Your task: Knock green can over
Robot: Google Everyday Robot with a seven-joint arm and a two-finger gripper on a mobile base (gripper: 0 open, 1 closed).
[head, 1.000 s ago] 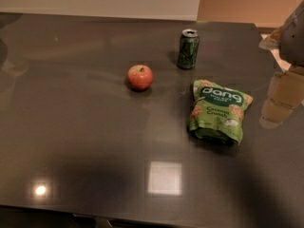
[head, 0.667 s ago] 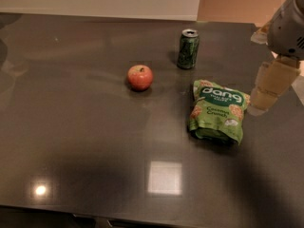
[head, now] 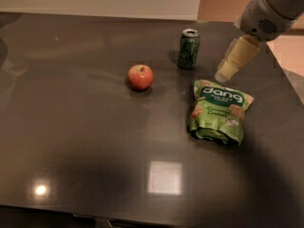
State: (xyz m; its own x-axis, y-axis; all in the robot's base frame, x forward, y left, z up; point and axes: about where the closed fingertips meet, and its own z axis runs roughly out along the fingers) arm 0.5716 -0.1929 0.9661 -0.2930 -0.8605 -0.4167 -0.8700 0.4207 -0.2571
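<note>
A dark glossy table point(head: 85, 141) fills the scene. The gripper point(head: 222, 75) hangs at the far right, pointing down-left, just right of the green can and above the snack bag's far edge; whether it is open or closed cannot be told. The green snack bag point(head: 219, 110) lies flat at right. The green can point(head: 188, 49) stands upright, far centre-right. A red apple point(head: 140, 77) sits to its left, nearer.

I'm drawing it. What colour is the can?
Dark green can, silver top, camera view; gripper right of it.

gripper point(head: 223, 74) right of green can point(head: 188, 49), clear gap between (snack bag point(head: 221, 110) nearby)
</note>
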